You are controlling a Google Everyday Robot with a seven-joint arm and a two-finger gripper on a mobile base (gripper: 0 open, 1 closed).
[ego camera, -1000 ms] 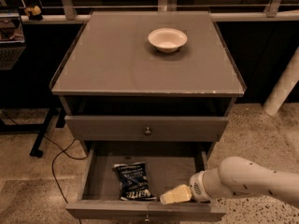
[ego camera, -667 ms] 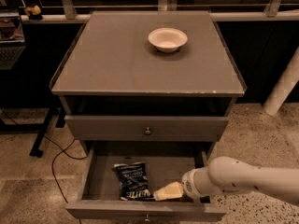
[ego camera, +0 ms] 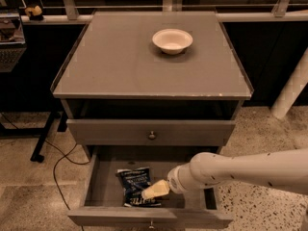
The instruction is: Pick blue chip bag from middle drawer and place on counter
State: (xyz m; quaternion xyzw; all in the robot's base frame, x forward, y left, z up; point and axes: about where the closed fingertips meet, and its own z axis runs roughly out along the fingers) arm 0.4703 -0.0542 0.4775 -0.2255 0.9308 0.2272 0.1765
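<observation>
The blue chip bag [ego camera: 135,187] lies flat on the floor of the open middle drawer [ego camera: 102,182], left of centre. My gripper [ego camera: 153,191] reaches in from the right on a white arm, and its pale tip is at the bag's right edge, over the bag. The counter [ego camera: 115,64] is the grey cabinet top above the drawers.
A white bowl [ego camera: 172,40] stands on the counter at the back centre. A shut drawer front with a round knob [ego camera: 152,134] is just above the open drawer. A black cable [ego camera: 60,160] and a stand leg lie on the speckled floor at left. A white post [ego camera: 291,90] stands at right.
My arm has moved left, deeper over the drawer, bringing the gripper tip from the bag's right side onto its right edge. The bag has not moved.
</observation>
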